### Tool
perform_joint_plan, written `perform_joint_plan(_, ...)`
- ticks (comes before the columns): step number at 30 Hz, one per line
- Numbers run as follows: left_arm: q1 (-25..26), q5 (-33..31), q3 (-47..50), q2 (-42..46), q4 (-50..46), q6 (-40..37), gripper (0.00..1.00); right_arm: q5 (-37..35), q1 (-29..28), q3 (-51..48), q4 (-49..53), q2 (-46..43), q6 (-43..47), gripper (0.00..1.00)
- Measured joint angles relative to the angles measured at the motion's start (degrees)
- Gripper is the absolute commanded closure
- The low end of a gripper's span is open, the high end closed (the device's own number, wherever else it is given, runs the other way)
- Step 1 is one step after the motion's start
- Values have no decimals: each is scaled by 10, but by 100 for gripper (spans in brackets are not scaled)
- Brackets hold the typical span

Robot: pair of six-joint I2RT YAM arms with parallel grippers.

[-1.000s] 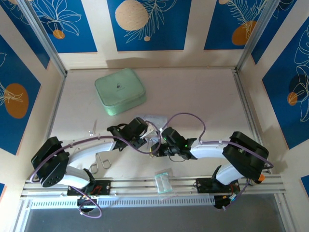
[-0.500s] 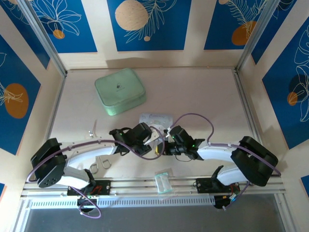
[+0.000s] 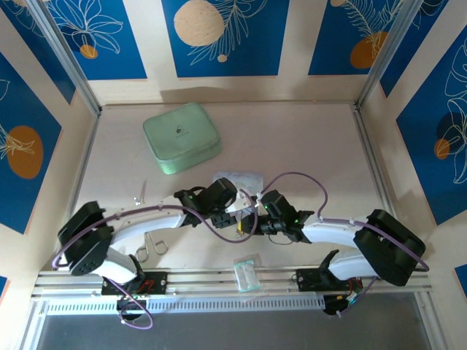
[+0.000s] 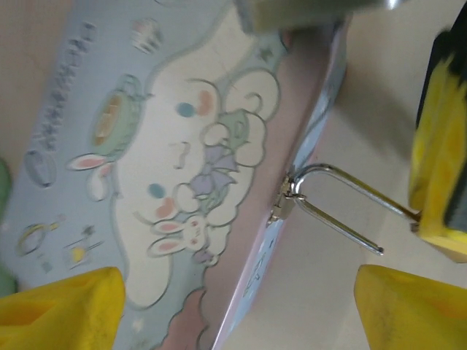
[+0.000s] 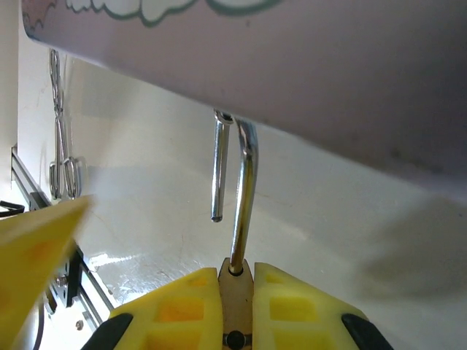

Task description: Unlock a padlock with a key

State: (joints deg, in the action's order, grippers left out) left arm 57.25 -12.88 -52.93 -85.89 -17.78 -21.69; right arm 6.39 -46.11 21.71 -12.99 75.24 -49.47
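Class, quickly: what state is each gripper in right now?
Left gripper: open, holding nothing.
Right gripper: shut on the padlock.

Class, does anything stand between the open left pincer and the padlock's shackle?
Nothing visible does. The left pincer faces the shackle across bare table; the right pincer grips the padlock by its body.

Left tool (image 4: 237, 310) — apparently wider now
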Motion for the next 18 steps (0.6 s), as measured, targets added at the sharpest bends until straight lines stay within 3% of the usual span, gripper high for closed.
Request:
perform_joint_plan(5, 0, -2, -9, -25, -2, -21, 35, 12, 11, -9, 19, -22, 5, 90)
perform_joint_plan(8, 0, -1, -14, -25, -7, -13, 57, 18, 18, -12, 23, -27, 5, 92)
perform_joint_plan(18, 15, -30, -17, -36, -1, 52, 65, 22, 12, -46, -72, -27, -62, 92)
